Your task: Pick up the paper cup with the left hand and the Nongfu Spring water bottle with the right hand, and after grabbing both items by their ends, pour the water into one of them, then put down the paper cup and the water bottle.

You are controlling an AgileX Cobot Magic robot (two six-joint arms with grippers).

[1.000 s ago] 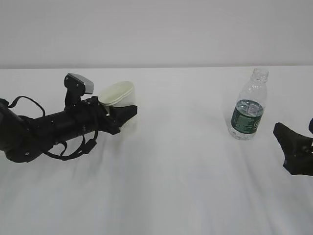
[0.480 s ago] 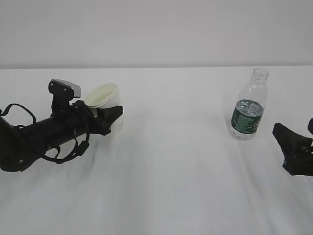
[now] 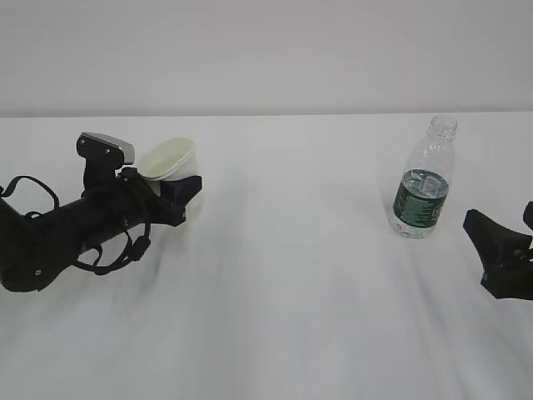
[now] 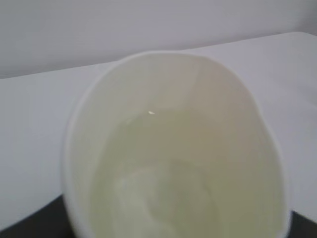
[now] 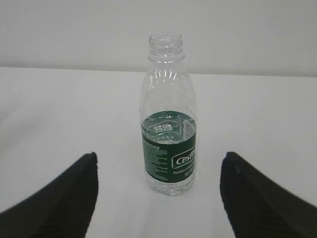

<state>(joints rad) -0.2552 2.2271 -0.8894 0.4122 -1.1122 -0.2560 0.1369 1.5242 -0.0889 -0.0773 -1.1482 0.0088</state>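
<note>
My left hand grips the paper cup; my right hand, fingers wide, faces the water bottle.

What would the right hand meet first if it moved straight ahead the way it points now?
Probably the water bottle: it stands upright, centred between the open right hand's fingers, with only bare table between.
</note>
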